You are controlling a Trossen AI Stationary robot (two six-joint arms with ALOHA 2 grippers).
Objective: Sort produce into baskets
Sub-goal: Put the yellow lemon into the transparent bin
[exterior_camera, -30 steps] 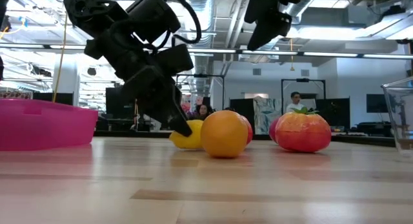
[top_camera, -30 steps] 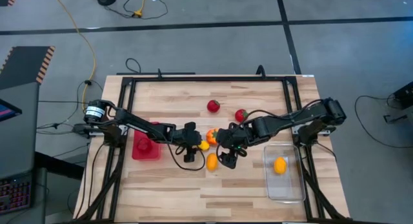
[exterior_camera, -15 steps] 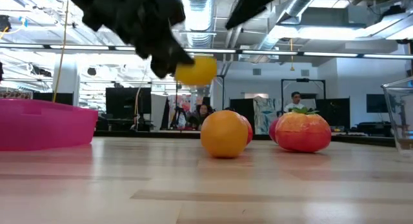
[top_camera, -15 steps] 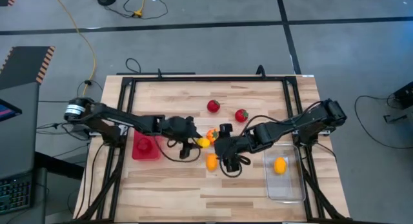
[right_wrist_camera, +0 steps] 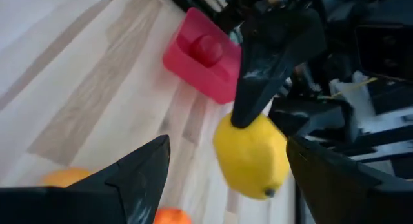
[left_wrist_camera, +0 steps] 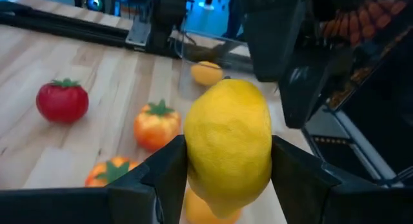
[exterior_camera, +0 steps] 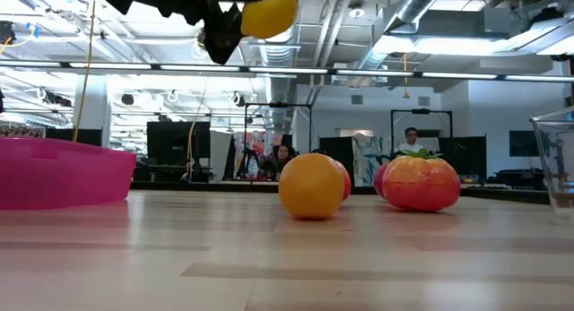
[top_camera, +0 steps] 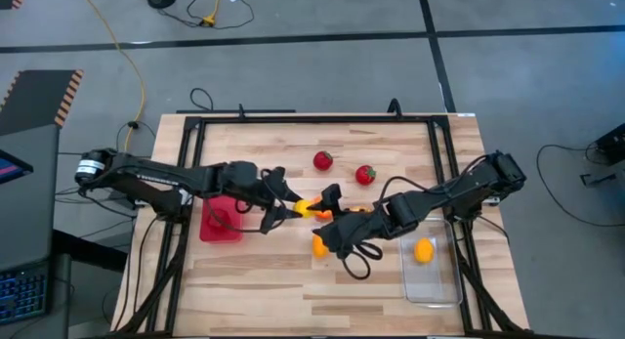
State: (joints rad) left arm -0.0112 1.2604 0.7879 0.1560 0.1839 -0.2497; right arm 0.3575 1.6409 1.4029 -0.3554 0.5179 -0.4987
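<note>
My left gripper point(top_camera: 291, 206) is shut on a yellow lemon point(left_wrist_camera: 227, 143), high above the table's middle; the low view shows the lemon point(exterior_camera: 269, 12) well off the wood. My right gripper point(top_camera: 339, 233) stands open just right of it, the lemon point(right_wrist_camera: 251, 153) between and beyond its spread fingers, untouched. On the wood rest an orange oval point(exterior_camera: 312, 185), orange tomatoes point(left_wrist_camera: 157, 125) and two red pieces point(top_camera: 322, 160). The red basket point(top_camera: 220, 224) holds a red piece point(right_wrist_camera: 206, 46). The clear basket point(top_camera: 430, 263) holds an orange oval point(top_camera: 423, 249). My left gripper pinches the lemon's two long sides point(left_wrist_camera: 193, 153) between its two fingers. The fingers point(left_wrist_camera: 164, 179) come from the table's left, nearly level and slanting a little down. The lemon is lifted clear of the table, with one tip point(right_wrist_camera: 268, 193) pointing down.
The two arms nearly meet over the table's middle, the right arm's body point(left_wrist_camera: 284, 43) close behind the lemon. A black frame point(top_camera: 312, 119) runs around the tabletop. Bare wood lies along the near edge point(top_camera: 293, 300).
My left gripper has risen with the lemon, tipping from pointing steeply down to nearly level and drawing slightly toward the table's left; the lemon has gone from the wood to well clear of it. My right gripper has rolled about its own axis and shifted a little upward and toward the table's left.
</note>
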